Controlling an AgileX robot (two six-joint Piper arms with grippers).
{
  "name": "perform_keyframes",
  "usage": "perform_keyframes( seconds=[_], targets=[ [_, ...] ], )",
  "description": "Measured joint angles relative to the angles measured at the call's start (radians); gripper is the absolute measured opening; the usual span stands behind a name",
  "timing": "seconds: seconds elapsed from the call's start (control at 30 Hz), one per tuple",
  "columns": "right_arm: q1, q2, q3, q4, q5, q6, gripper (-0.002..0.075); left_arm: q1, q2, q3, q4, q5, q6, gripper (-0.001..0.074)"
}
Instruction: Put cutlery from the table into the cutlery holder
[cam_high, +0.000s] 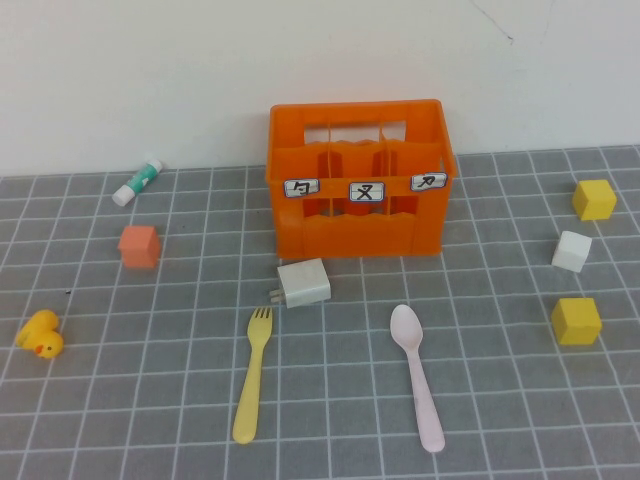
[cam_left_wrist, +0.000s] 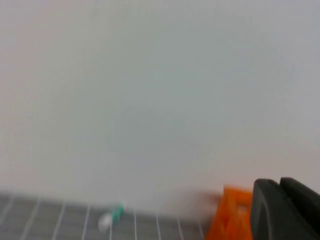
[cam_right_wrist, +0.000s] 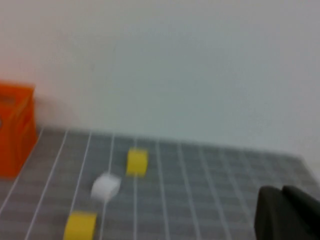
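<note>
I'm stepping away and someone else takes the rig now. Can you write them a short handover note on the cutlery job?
Left gripper: shut, holding nothing, on the move off the table's left side.
Right gripper: shut, holding nothing, on the move off the right side.
Fork and spoon: both flat on the table, in front of the orange crate. A white charger plug sits between fork and crate.
Done: nothing in the crate.
Left: fork and spoon both to go in.

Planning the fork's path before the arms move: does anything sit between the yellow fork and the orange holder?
Yes: the white charger plug lies on the table between the fork and the cutlery holder. The spoon's way looks clear. Both tools, left tool and right tool, are shut, out of the high view.
</note>
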Motion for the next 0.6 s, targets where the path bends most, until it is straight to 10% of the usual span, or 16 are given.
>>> perform_keyframes(
  seconds=[0.33, 0.6],
  targets=[
    [0.000, 0.309, 0.000, 0.437, 0.400, -0.634, -0.0003, 0.000, 0.374, -0.075, -0.238, 0.367, 0.244, -0.0001],
    [0.000, 0.377, 0.000, 0.512, 0.416, -0.783, -0.0003, -0.031, 0.726, -0.259, -0.498, 0.609, 0.642, -0.0001]
  ],
)
